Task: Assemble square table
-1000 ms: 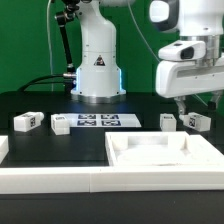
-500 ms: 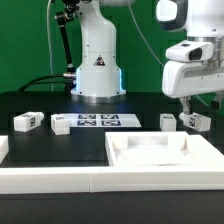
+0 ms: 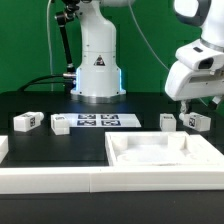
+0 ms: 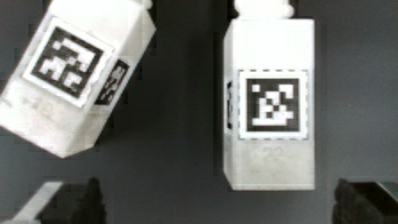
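The white square tabletop (image 3: 160,150) with a raised rim lies at the front right of the exterior view. Two tagged white leg blocks (image 3: 27,121) (image 3: 60,124) lie at the exterior view's left. Two more leg blocks (image 3: 167,121) (image 3: 196,121) lie at its right. My gripper (image 3: 198,104) hangs just above that right pair, tilted. In the wrist view one leg block (image 4: 270,100) lies straight and another leg block (image 4: 80,75) lies slanted beside it. The gripper (image 4: 217,205) is open and empty; its dark fingertips (image 4: 71,200) show at the picture's edge, clear of both blocks.
The marker board (image 3: 97,121) lies flat in the middle, in front of the robot base (image 3: 97,65). A long white rail (image 3: 50,180) runs along the front edge, and another rail end (image 3: 3,148) shows at the exterior view's left. The table surface is black.
The gripper's hand has tilted and shifted slightly toward the exterior view's right, staying above the right pair of leg blocks. Nothing on the table has moved.
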You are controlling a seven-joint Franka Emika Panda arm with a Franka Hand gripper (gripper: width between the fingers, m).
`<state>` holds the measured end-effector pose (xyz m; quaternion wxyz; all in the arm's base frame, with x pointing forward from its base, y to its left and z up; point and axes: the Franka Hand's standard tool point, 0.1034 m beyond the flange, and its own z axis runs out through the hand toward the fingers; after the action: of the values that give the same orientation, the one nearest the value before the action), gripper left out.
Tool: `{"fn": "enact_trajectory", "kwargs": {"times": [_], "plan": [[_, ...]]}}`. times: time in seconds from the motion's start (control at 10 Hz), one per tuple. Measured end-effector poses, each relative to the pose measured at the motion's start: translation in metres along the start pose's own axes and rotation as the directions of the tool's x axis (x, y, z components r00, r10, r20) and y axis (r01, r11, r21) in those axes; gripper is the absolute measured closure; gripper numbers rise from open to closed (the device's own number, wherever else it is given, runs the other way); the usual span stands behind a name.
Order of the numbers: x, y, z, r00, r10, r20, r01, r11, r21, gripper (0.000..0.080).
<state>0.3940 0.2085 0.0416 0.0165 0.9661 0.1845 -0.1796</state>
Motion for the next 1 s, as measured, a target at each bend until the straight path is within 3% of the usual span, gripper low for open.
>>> {"fn": "enact_trajectory", "kwargs": {"times": [0.5,1.0], "plan": [[0.005,-0.005,0.009,0.963,-0.004,0.269,0.004,1.0,0.001,0.0151],[0.006,-0.005,0.023,0.852,-0.01,0.523,0.005,1.0,0.01,0.0151]]}}
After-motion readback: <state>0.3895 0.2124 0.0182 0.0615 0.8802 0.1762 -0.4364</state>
